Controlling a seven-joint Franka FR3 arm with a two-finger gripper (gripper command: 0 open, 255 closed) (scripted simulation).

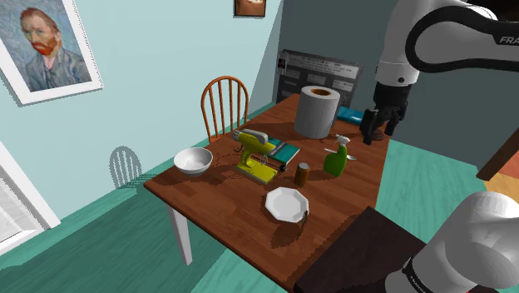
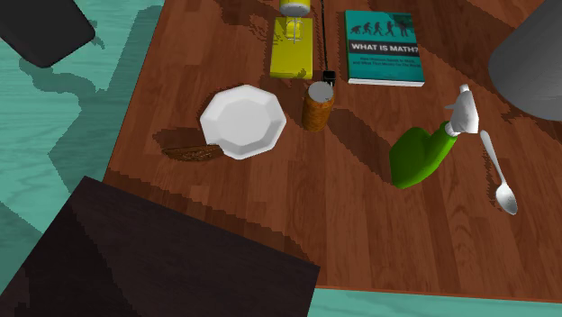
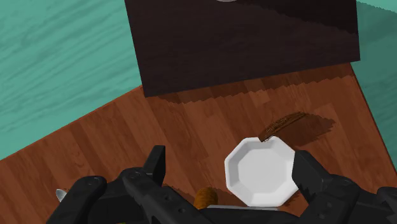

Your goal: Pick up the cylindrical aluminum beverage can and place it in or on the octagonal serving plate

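The can (image 1: 302,174) is a small brown cylinder with a grey top (image 2: 318,106), standing upright near the middle of the wooden table. The white octagonal plate (image 1: 286,203) lies just in front of it, nearer the stand; in the second exterior view the plate (image 2: 242,122) is to the can's left, a small gap between them. My black gripper (image 1: 377,130) hangs open in the air above the table's far right side, well away from both. In the wrist view the gripper (image 3: 230,167) holds nothing; the plate (image 3: 261,172) shows between its fingers, and the can (image 3: 205,197) peeks out partly hidden by the hand.
A green spray bottle (image 2: 421,155), a spoon (image 2: 498,176) and a teal book (image 2: 384,48) lie near the can. A yellow device (image 1: 254,155) stands close to the can too; a white bowl (image 1: 193,161) and a grey roll (image 1: 317,111) stand further off. A flat brown object (image 2: 191,153) touches the plate's edge. A chair (image 1: 224,104) stands behind the table.
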